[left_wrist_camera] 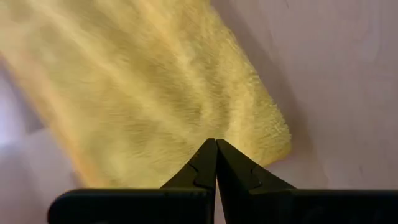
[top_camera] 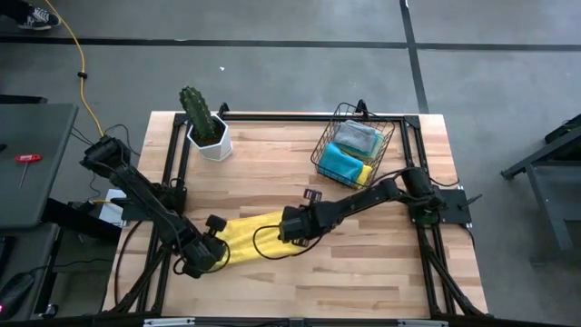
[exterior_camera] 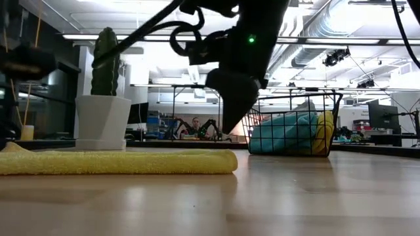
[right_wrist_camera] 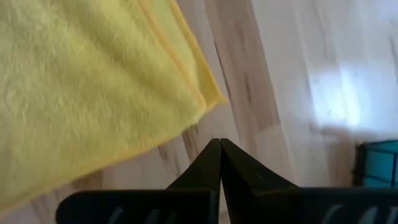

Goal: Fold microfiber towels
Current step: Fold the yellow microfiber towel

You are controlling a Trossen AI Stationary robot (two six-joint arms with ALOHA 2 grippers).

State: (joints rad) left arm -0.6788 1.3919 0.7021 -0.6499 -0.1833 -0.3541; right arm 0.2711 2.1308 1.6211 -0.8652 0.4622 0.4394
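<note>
Currently, my left gripper (top_camera: 215, 257) fully closed, empty, over left end of soft, limp yellow microfiber towel (top_camera: 257, 235), folded flat at table front. Right gripper (top_camera: 290, 229) closed, empty, near right corner; pinch corners.

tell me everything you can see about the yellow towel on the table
The yellow microfiber towel is a soft, fuzzy cloth with a stitched edge, folded into a long narrow strip of layers. It lies flat on the light wooden table, near the front, between the two arms. The shut left gripper is above one end and the shut right gripper just off a corner of the other end; neither holds it. Whether they touch it is unclear.
</note>
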